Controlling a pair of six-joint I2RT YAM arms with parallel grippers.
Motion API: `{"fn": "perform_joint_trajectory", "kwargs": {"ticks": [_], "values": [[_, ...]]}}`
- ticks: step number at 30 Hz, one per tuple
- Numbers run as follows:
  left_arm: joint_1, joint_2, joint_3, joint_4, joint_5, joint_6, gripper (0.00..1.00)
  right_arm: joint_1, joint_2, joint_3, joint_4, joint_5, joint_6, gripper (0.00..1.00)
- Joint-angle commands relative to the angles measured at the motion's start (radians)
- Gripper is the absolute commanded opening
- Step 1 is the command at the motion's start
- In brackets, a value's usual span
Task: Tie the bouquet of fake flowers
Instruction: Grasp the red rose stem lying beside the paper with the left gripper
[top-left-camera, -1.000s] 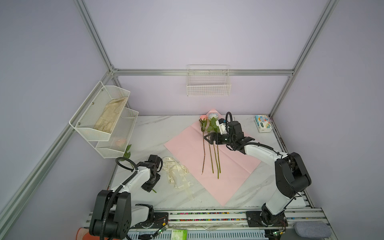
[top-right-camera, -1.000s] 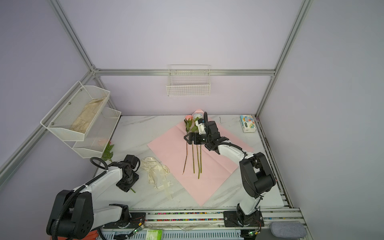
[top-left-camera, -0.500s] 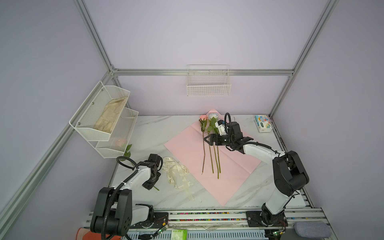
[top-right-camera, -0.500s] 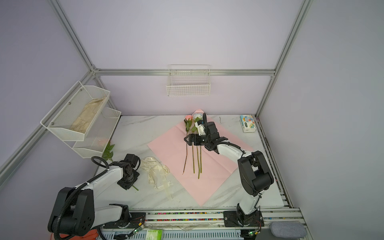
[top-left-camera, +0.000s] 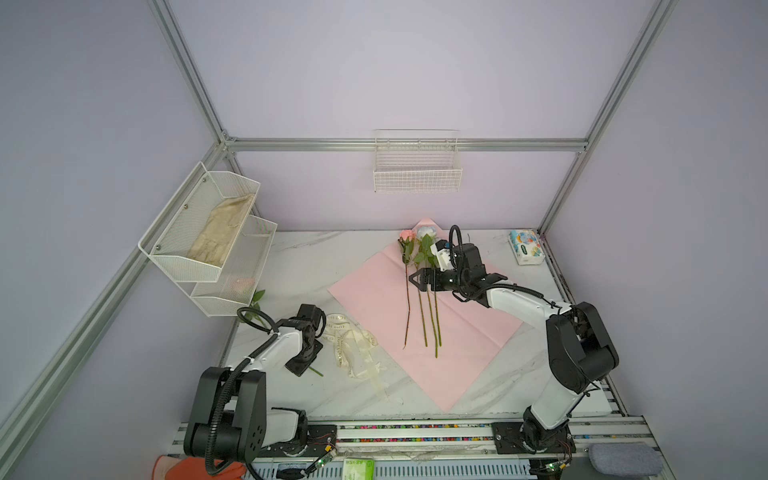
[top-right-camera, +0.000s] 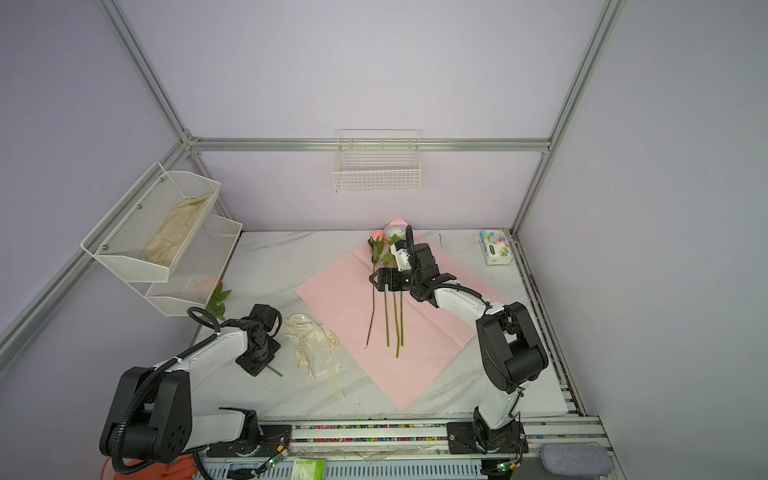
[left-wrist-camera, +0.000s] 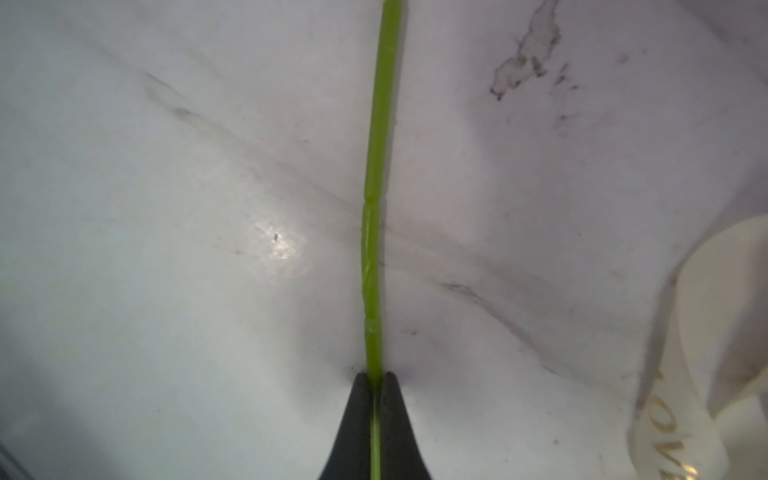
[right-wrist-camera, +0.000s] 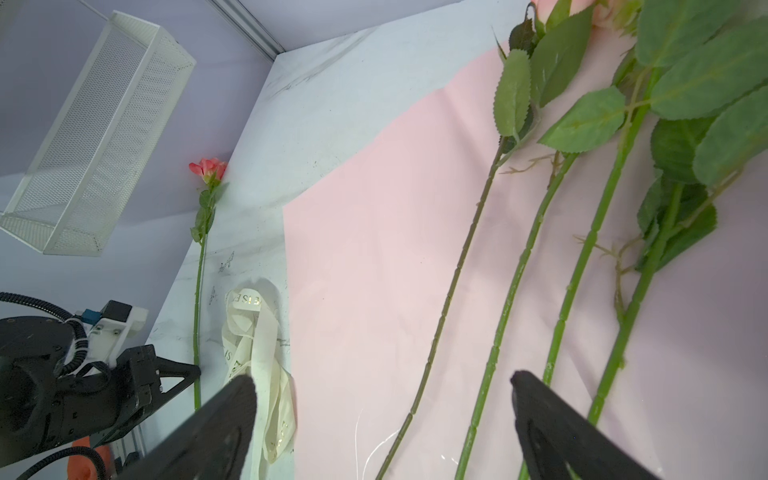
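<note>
So the left gripper (left-wrist-camera: 375, 376) is down at the near-left part of the bench (top-left-camera: 316, 257), jaws pressed together on the thin green stem of the loose rose (right-wrist-camera: 208, 168). The left wrist view makes that pretty clear: the stem runs straight out from between the two black tips and lies flat on the marble. That rose lies along the left edge of the bench, with its coral bloom up by the white mesh rack (top-left-camera: 208, 232) and its stem end toward the near edge. It's well apart from the others. The bouquet (top-left-camera: 424, 247) itself is four long stems lying side by side on the pink paper (top-left-camera: 374, 299). The blooms point at the far edge of the bench and the cut ends at the near edge. The paper sits like a diamond, right of the middle. The right gripper (right-wrist-camera: 382, 378) is over those stems just below the leaves, jaws spread wide and not closed on anything. It doesn't touch the paper. The cream lettered ribbon (top-left-camera: 353, 345) is in a loose heap on the bench between the left gripper and the paper's left corner. There's also a tissue pack (top-left-camera: 525, 247) at the far-right corner.
</note>
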Motion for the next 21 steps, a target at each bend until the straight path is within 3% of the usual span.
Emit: {"fn": "perform_joint_trajectory", "kwargs": {"ticks": [1,6,12,21], "values": [[-0.012,-0.026,0.009,0.018,0.122,0.038,0.0,0.006,-0.044,0.019,-0.011,0.017,-0.013,0.97],[-0.062,-0.055,0.071,-0.009,0.167,0.093,0.0,0.007,-0.053,0.017,-0.014,0.033,-0.015,0.97],[-0.158,-0.067,0.137,-0.064,0.123,0.12,0.0,0.006,-0.064,0.009,-0.015,0.036,-0.01,0.97],[-0.188,-0.043,0.103,-0.069,0.15,0.119,0.05,0.007,-0.074,0.009,-0.02,0.04,-0.009,0.97]]}}
